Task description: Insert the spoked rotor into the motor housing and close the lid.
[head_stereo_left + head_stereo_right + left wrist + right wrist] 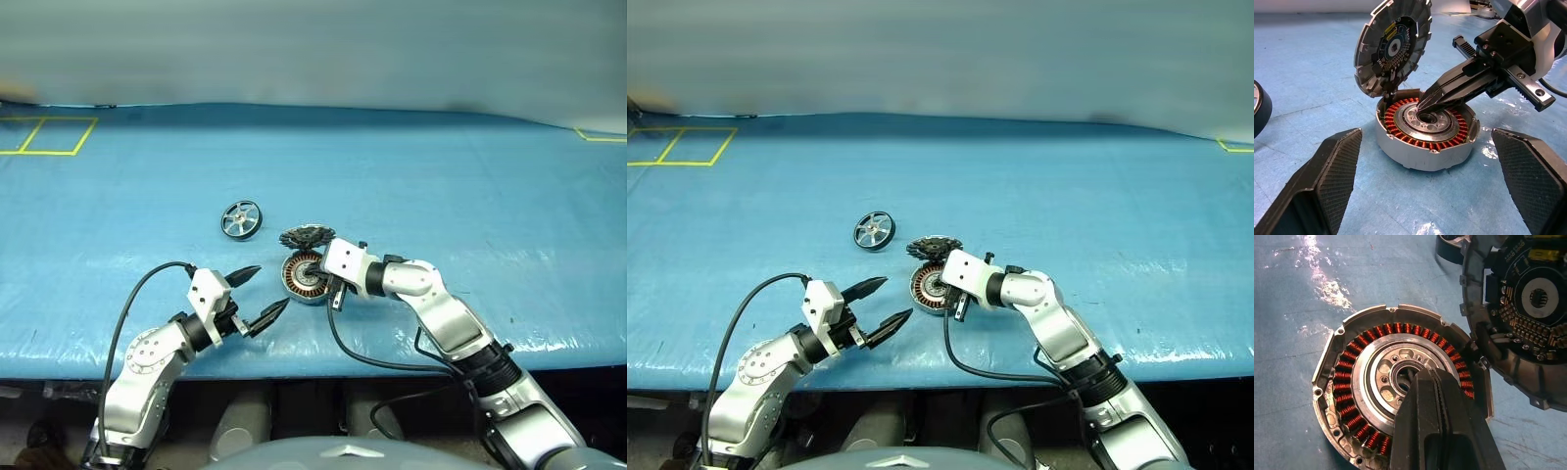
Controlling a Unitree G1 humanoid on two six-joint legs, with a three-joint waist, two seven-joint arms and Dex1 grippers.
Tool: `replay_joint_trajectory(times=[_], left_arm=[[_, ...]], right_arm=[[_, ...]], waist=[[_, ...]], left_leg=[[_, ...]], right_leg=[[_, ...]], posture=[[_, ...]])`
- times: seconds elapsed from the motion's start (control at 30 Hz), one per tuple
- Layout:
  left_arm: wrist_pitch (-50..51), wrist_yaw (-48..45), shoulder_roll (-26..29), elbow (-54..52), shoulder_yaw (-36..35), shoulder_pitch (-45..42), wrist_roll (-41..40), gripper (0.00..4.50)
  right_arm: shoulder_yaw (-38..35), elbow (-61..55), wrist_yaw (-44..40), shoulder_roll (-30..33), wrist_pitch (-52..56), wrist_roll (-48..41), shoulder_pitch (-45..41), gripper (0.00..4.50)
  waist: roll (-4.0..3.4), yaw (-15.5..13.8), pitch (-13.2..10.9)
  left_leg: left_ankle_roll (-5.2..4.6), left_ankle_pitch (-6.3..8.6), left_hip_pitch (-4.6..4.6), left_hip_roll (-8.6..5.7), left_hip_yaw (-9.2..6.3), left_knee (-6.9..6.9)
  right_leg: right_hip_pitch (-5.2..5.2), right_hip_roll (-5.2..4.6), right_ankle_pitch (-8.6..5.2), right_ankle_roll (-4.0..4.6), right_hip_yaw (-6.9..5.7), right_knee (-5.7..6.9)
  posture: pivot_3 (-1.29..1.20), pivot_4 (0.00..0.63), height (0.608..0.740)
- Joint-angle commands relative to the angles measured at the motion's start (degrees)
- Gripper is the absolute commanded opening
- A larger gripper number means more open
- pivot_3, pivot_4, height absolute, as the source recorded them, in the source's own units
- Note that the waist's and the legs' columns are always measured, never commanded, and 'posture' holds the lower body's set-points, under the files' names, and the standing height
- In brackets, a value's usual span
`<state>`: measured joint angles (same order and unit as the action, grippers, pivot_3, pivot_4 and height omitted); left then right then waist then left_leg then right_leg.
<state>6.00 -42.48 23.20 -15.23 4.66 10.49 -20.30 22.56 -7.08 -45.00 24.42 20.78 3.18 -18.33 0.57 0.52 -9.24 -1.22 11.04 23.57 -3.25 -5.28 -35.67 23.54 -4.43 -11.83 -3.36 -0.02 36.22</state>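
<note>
Left eye view: on the blue tabletop [470, 186], the spoked rotor [241, 218] lies centre-left, apart from the motor housing [302, 277] at centre with its lid [304, 236] raised. Left gripper [263, 294], lower left, jaws spread, empty. Right wrist view: right gripper [1420, 377] jaws clenched, tips in the housing's silver centre.

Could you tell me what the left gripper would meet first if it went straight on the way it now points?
Most likely the motor housing: it sits straight ahead between the left gripper's open fingers, with bare blue mat before it.
</note>
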Motion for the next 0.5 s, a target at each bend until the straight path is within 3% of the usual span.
replay_joint_trajectory(times=[0.03, 0.5], left_arm=[[-0.5, 0.5, 0.3, -1.4, -1.1, -0.3, 0.1, 4.5], [1.9, 4.1, 2.6, 0.2, -10.7, -4.3, -2.2, 4.5]], right_arm=[[-2.1, -2.5, -1.6, -0.4, 1.8, -4.0, 1.3, 0.01], [-10.1, -11.5, -1.3, 2.3, 3.5, -12.6, 5.4, 0.01]], waist=[[-0.01, 0.0, 0.0], [-0.05, -0.1, -0.1]], left_leg=[[-0.07, -0.04, 0.02, 0.0, 0.0, 0.0], [-0.1, -0.04, 0.22, -0.01, 0.0, 0.03]], right_leg=[[0.0, 0.0, 0.0, 0.0, 0.0, -0.01], [0.06, 0.02, 0.01, -0.01, -0.01, -0.02]], posture=[[0.0, 0.15, 0.74], [0.0, 0.15, 0.74]])
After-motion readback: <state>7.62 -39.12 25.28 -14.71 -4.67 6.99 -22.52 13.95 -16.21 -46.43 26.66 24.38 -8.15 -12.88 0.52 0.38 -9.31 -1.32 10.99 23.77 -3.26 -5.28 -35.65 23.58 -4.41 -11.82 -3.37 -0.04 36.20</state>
